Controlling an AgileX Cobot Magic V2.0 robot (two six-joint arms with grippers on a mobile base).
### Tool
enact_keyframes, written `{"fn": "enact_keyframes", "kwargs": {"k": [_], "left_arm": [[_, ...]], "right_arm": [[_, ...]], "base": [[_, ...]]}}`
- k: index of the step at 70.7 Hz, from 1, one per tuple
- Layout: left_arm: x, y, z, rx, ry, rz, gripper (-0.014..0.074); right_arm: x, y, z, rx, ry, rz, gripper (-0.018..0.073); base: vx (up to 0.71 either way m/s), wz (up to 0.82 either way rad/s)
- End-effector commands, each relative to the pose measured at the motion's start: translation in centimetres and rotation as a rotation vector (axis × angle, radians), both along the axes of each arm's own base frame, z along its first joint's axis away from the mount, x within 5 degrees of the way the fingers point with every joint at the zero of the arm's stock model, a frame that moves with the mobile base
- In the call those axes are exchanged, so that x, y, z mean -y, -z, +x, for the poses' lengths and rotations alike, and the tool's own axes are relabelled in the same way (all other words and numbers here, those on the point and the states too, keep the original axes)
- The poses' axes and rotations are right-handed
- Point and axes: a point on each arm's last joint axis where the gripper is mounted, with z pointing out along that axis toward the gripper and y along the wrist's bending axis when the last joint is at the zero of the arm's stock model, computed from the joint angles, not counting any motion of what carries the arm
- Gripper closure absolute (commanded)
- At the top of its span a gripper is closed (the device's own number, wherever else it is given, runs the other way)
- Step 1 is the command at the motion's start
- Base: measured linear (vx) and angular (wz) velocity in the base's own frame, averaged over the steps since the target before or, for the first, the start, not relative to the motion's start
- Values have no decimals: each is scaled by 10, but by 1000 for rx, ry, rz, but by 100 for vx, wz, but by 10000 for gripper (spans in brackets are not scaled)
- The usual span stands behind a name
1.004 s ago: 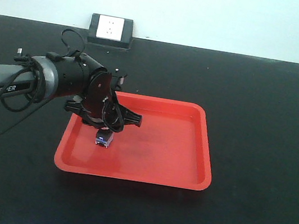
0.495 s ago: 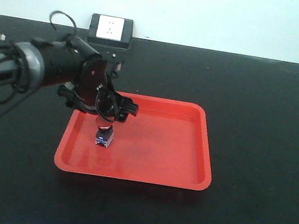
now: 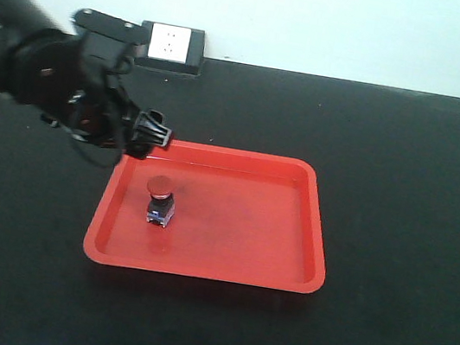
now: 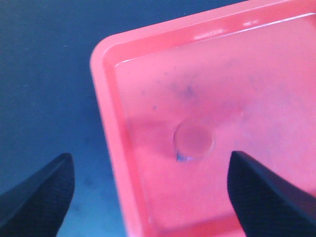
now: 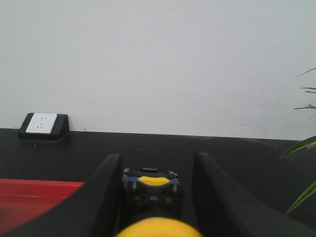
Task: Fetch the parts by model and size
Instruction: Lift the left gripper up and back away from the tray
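One red mushroom-capped push-button switch (image 3: 159, 199) upright in left half of red plastic tray (image 3: 316, 239); black left gripper (image 3: 159, 133) spread wide above tray's left rim. Yellow-capped push-button switch (image 5: 150, 190) clamped in right gripper (image 5: 157, 165), cap blurred, cut off.

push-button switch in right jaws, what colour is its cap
Yellow; the right wrist view shows that switch best.

I see the switch (image 3: 159, 201) standing upright, red cap up, in the left half of the tray (image 3: 285, 269); my left gripper (image 3: 150, 135) hangs above the tray's far-left corner, apart from the switch; a socket (image 3: 170, 46) sits at the table's (image 3: 406, 165) back edge.
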Motion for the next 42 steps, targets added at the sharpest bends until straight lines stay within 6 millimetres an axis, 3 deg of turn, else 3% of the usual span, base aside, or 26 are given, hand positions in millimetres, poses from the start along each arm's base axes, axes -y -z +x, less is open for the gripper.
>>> {"fn": "enact_keyframes", "kwargs": {"k": [1, 14, 27, 42], "left_arm": [[-15, -37, -27, 192, 39, -54, 32], [-45, -54, -79, 358, 80, -33, 70], [-77, -69, -132, 524, 98, -25, 165], [-106, -63, -186, 630, 89, -44, 402]], "right_arm": [[0, -16, -1, 100, 5, -2, 568], [0, -16, -1, 100, 5, -2, 568], [0, -16, -1, 99, 4, 2, 568], [0, -16, -1, 99, 4, 1, 568]], "base": [[0, 0], [0, 0], [0, 0], [0, 0]]}}
